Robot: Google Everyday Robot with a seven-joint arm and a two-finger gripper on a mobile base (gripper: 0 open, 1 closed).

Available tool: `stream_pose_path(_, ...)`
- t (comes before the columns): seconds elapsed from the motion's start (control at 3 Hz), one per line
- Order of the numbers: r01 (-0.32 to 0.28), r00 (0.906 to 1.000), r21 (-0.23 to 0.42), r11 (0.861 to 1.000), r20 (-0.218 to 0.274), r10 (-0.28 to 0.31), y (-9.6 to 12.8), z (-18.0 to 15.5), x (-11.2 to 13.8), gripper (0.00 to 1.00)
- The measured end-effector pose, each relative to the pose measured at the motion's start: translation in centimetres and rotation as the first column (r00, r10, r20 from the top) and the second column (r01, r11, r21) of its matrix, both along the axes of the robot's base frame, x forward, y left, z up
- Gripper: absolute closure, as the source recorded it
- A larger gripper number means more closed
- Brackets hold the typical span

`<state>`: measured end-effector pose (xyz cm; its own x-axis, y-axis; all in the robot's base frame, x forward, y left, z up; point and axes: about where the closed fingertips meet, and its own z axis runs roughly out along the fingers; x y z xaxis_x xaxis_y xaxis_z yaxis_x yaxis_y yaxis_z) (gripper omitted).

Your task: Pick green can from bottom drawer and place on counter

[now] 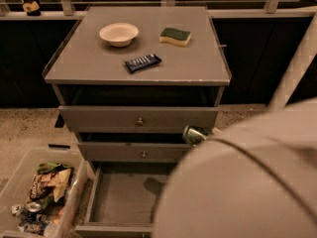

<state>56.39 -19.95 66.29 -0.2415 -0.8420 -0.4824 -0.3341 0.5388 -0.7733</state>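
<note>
The green can (194, 134) hangs in the air in front of the middle drawer, above the open bottom drawer (124, 202), which looks empty. My gripper (207, 133) is at the can's right side, mostly hidden behind my white arm shell (247, 182); only a pale tip touches the can, and it holds the can off any support. The grey counter (99, 66) lies above and behind, at the top of the cabinet.
On the counter are a white bowl (119, 33), a yellow-green sponge (175, 35) and a dark snack bar (142, 62). A clear bin (15, 182) of snack bags and silver cans stands on the floor at the left. The two upper drawers are shut.
</note>
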Motion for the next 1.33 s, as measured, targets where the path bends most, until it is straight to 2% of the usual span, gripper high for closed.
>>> stream_pose_path(0.33, 0.066, 0.997, 0.001, 0.998, 0.041, -0.066, -3.5, 0.1, -3.3, 1.0)
stream_pose_path(0.67, 0.065, 0.9971, 0.0, 0.998, 0.04, -0.065, -3.4, 0.1, -3.3, 1.0)
stream_pose_path(1.0, 0.149, 0.9818, -0.013, 0.989, 0.121, -0.146, -8.1, 2.5, -4.2, 1.0)
stream_pose_path(1.33, 0.237, 0.9275, -0.022, 0.971, 0.302, -0.22, -17.0, 8.3, -8.2, 1.0)
